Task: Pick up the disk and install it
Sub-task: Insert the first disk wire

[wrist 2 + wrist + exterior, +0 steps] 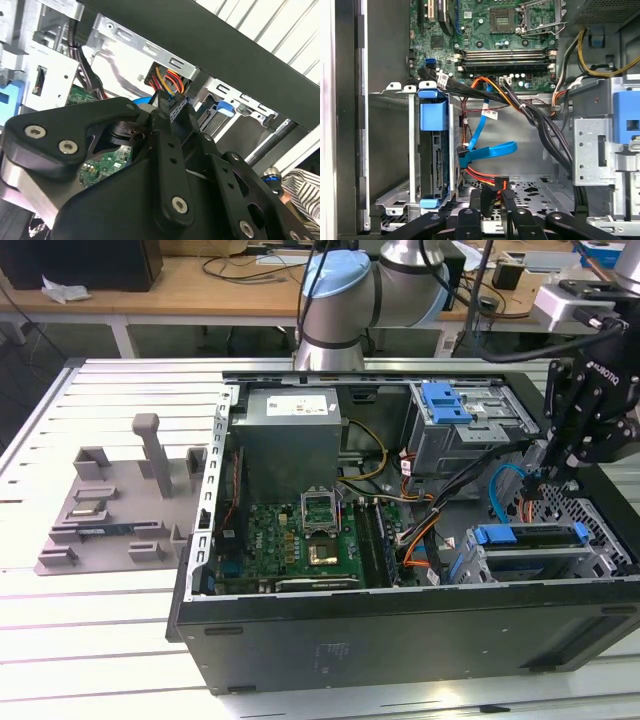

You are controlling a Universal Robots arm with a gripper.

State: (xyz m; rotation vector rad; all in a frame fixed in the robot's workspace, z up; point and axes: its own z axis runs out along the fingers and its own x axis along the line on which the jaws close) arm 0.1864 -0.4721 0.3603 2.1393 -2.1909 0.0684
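The disk (530, 545) sits on edge in the metal drive cage (610, 550) at the front corner of the open computer case (400, 630), on the exterior view's right; its blue plastic carrier (433, 111) frames it at both ends, so it appears already slid into its bay, connector side facing up out of the open top of the case. The gripper (495, 197) hangs low inside the case just beside that cage, over the perforated steel floor. In the first wrist view the fingers (508, 202) are nearly closed around a small black connector (489, 195) carrying red, orange and black wires, so they seem to have hold of the power plug rather than the disk, probably to bring it to the drive's socket. A flat blue data cable (490, 150) curls loosely between the disk and the gripper, its angled plug resting near the drive's connector edge. The case is matt black sheet metal outside and bare grey stamped steel inside, with a green circuit board (300, 535) lying flat, a grey boxy power supply (290, 440) beside it, and a second cage topped by a blue latch (445, 402) further back. The case lies on a ribbed white metal surface (110, 620), next to a grey moulded fixture (120, 505) with upright posts.
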